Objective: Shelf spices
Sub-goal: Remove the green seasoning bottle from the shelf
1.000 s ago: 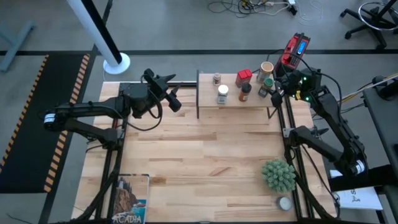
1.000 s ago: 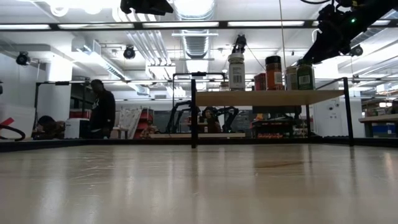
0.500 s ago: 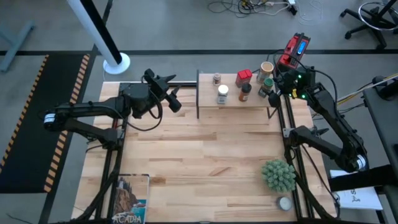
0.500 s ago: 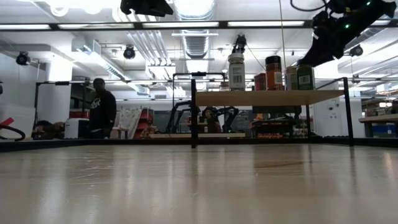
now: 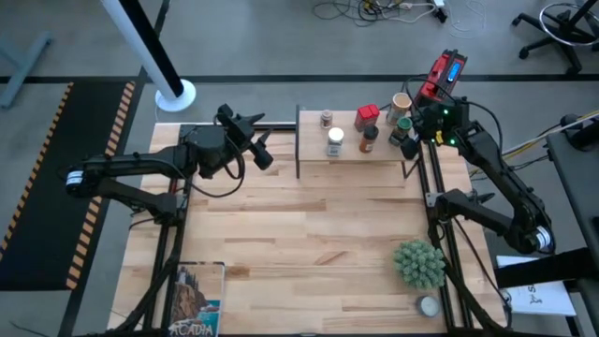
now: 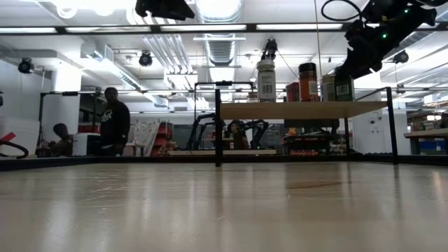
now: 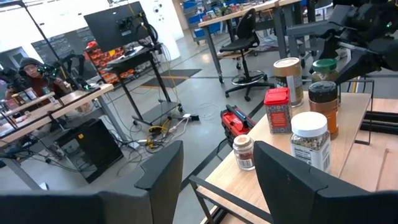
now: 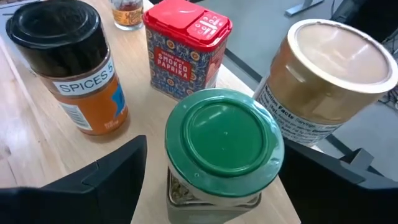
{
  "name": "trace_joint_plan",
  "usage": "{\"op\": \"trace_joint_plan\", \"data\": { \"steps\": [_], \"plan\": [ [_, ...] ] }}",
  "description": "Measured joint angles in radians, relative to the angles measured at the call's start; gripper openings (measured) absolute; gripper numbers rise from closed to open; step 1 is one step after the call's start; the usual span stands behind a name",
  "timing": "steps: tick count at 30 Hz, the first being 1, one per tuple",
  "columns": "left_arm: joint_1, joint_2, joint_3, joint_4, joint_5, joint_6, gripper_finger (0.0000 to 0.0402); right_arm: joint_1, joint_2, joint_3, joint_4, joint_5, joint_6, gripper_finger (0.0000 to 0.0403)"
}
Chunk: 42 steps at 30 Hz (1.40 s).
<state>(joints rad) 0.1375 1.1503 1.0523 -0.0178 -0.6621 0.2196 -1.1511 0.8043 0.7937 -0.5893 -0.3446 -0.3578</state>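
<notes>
**Right hand over the green-lidded jar**

At the far right end of the shelf [image 5: 354, 154], my right hand [image 5: 412, 134] hangs just above the green-lidded jar [image 8: 222, 149], its two dark fingers [image 8: 109, 174] spread wide to either side of the lid and touching nothing. That jar stands upright on the shelf's light wood. Just beside it stand the tan cylinder [image 8: 326, 84], the red square tin [image 8: 185, 46] and the black-lidded jar [image 8: 69, 68] with its orange label. Farther along the shelf are the white-lidded jar [image 5: 334, 140] and a small jar [image 5: 326, 118] near the back edge. All six spices sit upright on the shelf, seen from table height as a row on the raised board between the dark side panels.

My left hand [image 5: 262, 140] waits in the air off the shelf's left end, fingers apart and holding nothing.

On the surface [image 5: 299, 234] nearer the front stand a spiky green plant [image 5: 418, 263], a flat white tin [image 5: 429, 305] and a book [image 5: 195, 298].
</notes>
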Motion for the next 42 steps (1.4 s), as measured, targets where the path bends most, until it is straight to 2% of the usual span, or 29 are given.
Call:
{"op": "trace_joint_plan", "data": {
  "steps": [13, 27, 35, 42],
  "plan": [
    [0.000, 0.000, 0.000, 0.000, 0.000, -0.003, 0.0178, 0.000, 0.042, 0.000, 0.004, 0.004, 0.010, 0.0269],
    [0.000, 0.000, 0.000, -0.007, 0.000, -0.004, 0.0181, 0.000, 0.041, 0.000, 0.004, 0.004, 0.047, 0.0182],
    [0.000, 0.000, 0.000, -0.008, 0.000, -0.004, 0.0173, 0.000, 0.041, 0.000, 0.000, 0.005, 0.046, 0.0189],
    [0.000, 0.000, 0.000, -0.017, 0.000, -0.004, 0.0181, 0.000, 0.032, 0.000, -0.009, 0.005, 0.065, 0.0178]
  ]
}}
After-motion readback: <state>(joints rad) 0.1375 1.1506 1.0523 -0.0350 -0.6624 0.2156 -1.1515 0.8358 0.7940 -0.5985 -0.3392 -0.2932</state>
